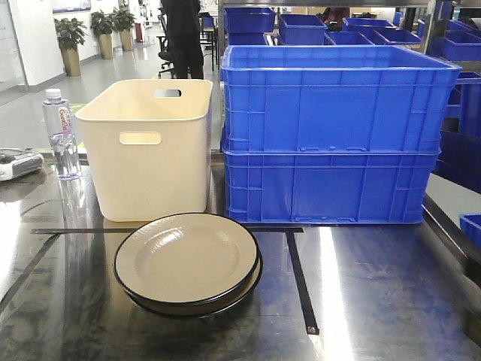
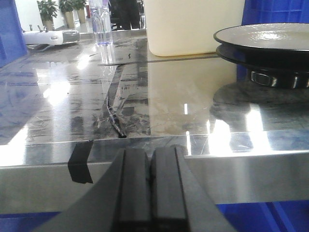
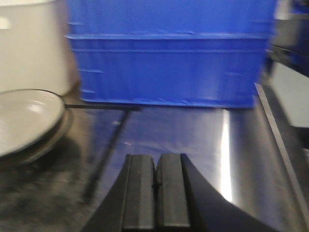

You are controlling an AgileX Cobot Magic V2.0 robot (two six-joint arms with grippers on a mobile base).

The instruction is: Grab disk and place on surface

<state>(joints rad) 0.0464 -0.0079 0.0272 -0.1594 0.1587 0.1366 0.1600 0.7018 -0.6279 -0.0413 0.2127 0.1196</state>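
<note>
The disk (image 1: pixel 186 259) tops a stack on the steel surface (image 1: pixel 376 301), near the cream bin; both grippers (left (image 2: pixel 150 169), right (image 3: pixel 157 171)) pinched closed, empty, right one seemingly nearer

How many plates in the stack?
2 visible: the top plate in front of the cream bin, and the lower plate directly under it. More could be hidden between.

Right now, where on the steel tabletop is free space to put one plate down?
Free: the steel tabletop right of the black tape line, in front of the blue crates. Crowded: the left, where the stacked plates sit near the cream bin and water bottle.
</note>
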